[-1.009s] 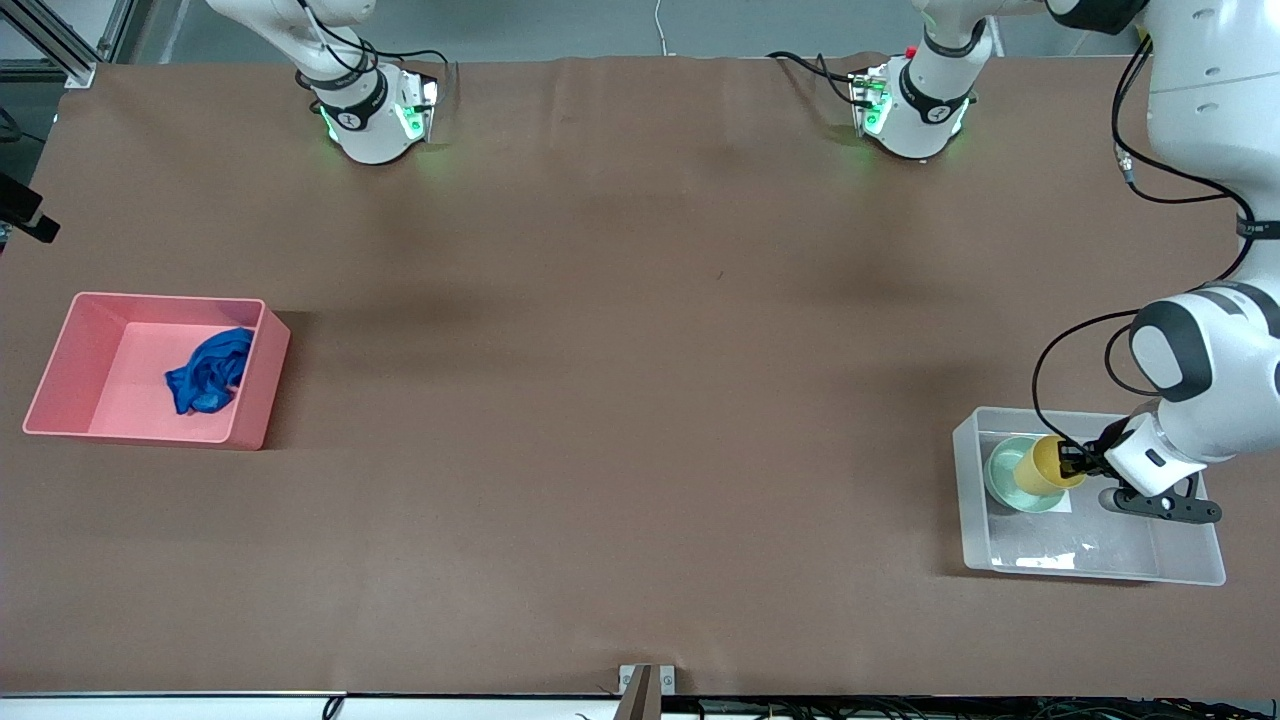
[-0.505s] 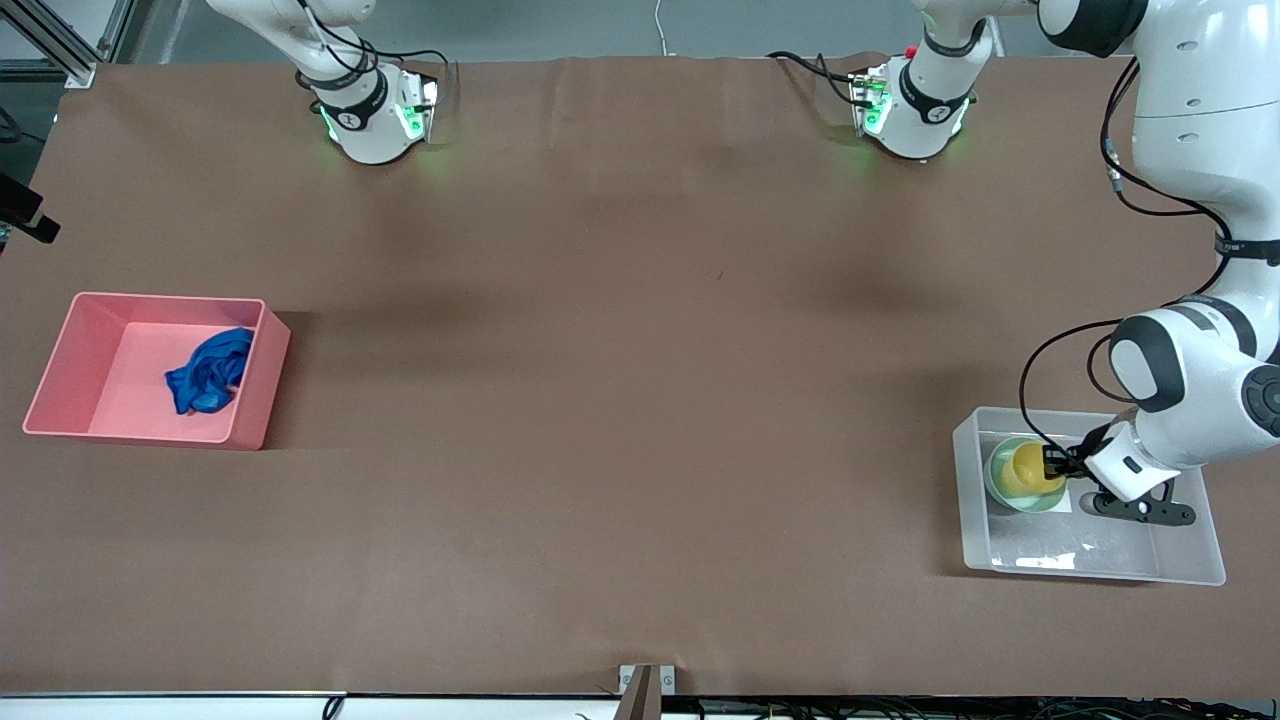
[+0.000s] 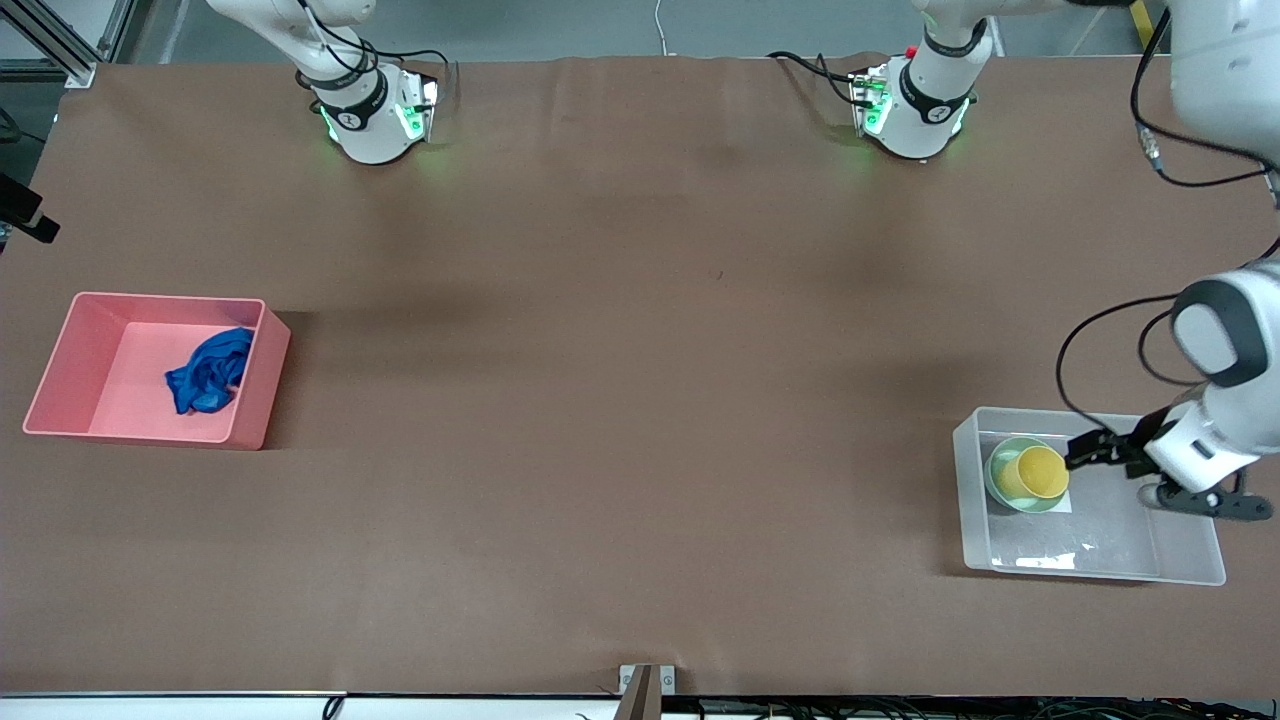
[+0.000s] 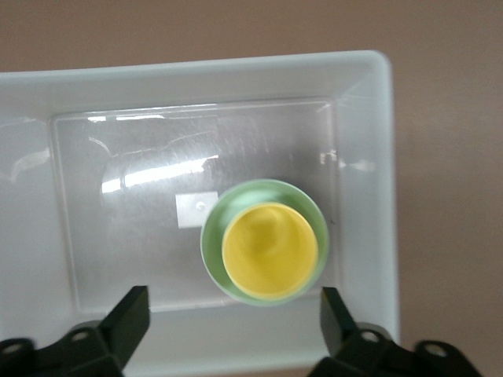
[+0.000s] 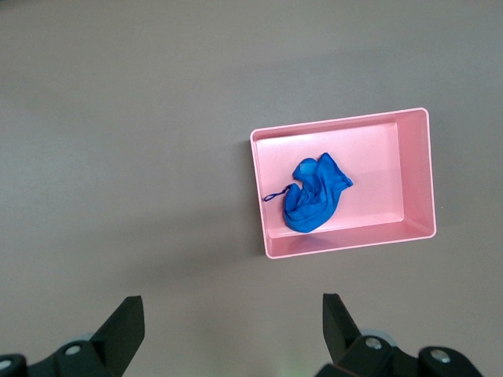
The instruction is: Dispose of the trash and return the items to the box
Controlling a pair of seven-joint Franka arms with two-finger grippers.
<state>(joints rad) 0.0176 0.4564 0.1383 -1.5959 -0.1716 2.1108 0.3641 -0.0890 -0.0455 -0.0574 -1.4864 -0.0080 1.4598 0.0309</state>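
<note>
The yellow cup (image 3: pixel 1040 472) stands upright in the mint-green bowl (image 3: pixel 998 480), inside the clear plastic box (image 3: pixel 1090 565) at the left arm's end of the table. My left gripper (image 3: pixel 1078 455) is open and empty, raised over the box beside the cup. In the left wrist view the cup (image 4: pixel 269 250) sits in the bowl (image 4: pixel 211 239) next to the white label (image 4: pixel 195 209), between my open left gripper's (image 4: pixel 234 330) fingers. The blue cloth trash (image 3: pixel 208 372) lies in the pink bin (image 3: pixel 60 360). My right gripper (image 5: pixel 233 330) is open, empty and high over the table beside the pink bin (image 5: pixel 416 173) holding the cloth (image 5: pixel 314 195).
The brown table cover (image 3: pixel 620 400) stretches between the two bins. The arm bases (image 3: pixel 375 115) stand along the table's edge farthest from the front camera. The box wall (image 4: pixel 196 67) rings the cup and bowl.
My left gripper let go of the yellow cup, which now stands in the bowl. The gripper opened and rose straight up from the cup.
</note>
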